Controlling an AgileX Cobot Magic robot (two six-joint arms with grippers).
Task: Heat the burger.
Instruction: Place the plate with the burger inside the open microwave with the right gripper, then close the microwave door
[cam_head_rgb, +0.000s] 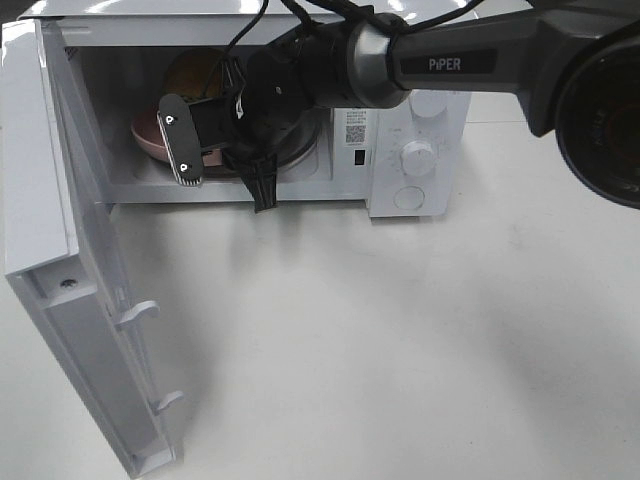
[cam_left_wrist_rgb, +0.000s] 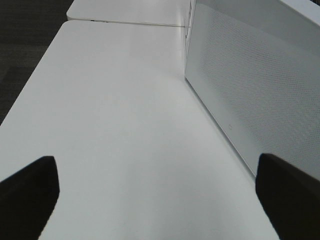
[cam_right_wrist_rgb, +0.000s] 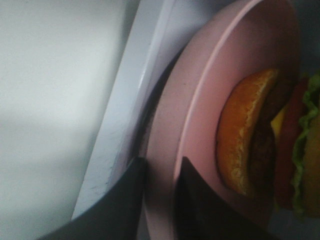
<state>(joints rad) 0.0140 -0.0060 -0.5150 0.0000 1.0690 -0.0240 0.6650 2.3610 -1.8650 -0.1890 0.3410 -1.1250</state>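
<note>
The white counter (cam_head_rgb: 400, 350) is bare in front of a white microwave (cam_head_rgb: 395, 130) that stands at its back edge. Farthest left, the left gripper (cam_left_wrist_rgb: 155, 200) hovers low over the counter beside the oven's perforated side wall. Its jaws are spread wide with nothing between them, and it seems parked there to keep out of the way. The microwave door (cam_head_rgb: 40, 200) is swung fully out to the left, which leaves the cavity open for loading. Inside, a pink plate (cam_head_rgb: 150, 135) sits on the cavity floor and the burger (cam_right_wrist_rgb: 250, 140) rests on it, so the food is already in the oven. The right gripper (cam_right_wrist_rgb: 161, 165) reaches in through the opening. Its two fingers straddle the plate's rim, one on each side, an edge hold that suits carrying a plate without touching the food. I cannot tell whether they are pressing on the rim or have let go of it. The right arm (cam_head_rgb: 450, 65) crosses in front of the control knobs (cam_head_rgb: 418, 155) at the right. It would probably have to withdraw before the door can be shut.
</note>
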